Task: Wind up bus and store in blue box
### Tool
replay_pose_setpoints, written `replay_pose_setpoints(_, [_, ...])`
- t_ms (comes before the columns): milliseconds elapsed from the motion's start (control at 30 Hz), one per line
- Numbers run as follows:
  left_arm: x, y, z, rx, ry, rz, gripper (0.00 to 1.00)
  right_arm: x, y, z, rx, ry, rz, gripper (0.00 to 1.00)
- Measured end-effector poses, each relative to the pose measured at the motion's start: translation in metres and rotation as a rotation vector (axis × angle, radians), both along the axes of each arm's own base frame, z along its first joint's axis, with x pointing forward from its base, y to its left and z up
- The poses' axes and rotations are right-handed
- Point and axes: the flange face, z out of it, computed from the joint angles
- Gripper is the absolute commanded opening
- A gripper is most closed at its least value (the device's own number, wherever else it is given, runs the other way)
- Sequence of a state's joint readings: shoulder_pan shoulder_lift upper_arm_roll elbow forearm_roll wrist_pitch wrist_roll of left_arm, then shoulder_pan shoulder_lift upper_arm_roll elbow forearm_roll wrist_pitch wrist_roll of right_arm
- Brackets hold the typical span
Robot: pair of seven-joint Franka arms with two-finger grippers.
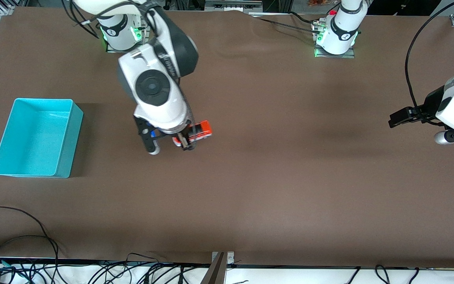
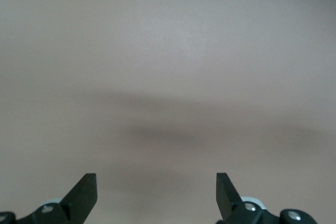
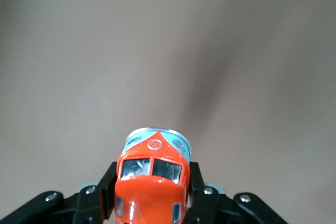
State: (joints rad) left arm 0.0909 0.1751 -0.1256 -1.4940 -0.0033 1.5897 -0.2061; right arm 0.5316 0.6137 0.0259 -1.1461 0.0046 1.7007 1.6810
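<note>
My right claw (image 1: 185, 140) is clenched on the bus (image 1: 200, 131), near the desk's middle. The blue box (image 1: 34, 136) sits empty by the right arm's end. My left claw (image 1: 398, 118) waits open. I can't tell if it's wound; storing is left

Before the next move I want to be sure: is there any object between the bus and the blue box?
Nothing visible. The right gripper holds the bus, and only bare table lies between it and the blue box.
</note>
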Motion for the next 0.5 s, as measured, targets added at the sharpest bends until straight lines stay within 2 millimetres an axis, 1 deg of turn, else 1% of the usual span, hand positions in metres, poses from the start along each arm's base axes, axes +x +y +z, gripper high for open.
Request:
replay_pose_setpoints(67, [0.0, 0.0, 0.0, 0.0, 0.0, 0.0, 1.0, 0.009, -0.021, 0.006, 0.005, 0.012, 0.002, 0.0])
replay_pose_setpoints(133, [0.0, 0.0, 0.0, 0.0, 0.0, 0.0, 1.0, 0.018, -0.046, 0.01, 0.011, 0.032, 0.014, 0.0])
replay_pose_setpoints(200, [0.0, 0.0, 0.0, 0.0, 0.0, 0.0, 1.0, 0.025, -0.07, 0.011, 0.01, 0.058, 0.03, 0.0])
replay_pose_setpoints(267, [0.0, 0.0, 0.0, 0.0, 0.0, 0.0, 1.0, 0.031, -0.089, 0.01, 0.008, 0.08, 0.043, 0.0])
replay_pose_setpoints(367, [0.0, 0.0, 0.0, 0.0, 0.0, 0.0, 1.0, 0.039, -0.112, 0.009, 0.009, 0.097, 0.061, 0.0])
replay_pose_setpoints(500, [0.0, 0.0, 0.0, 0.0, 0.0, 0.0, 1.0, 0.047, -0.135, 0.01, 0.016, 0.101, 0.082, 0.0])
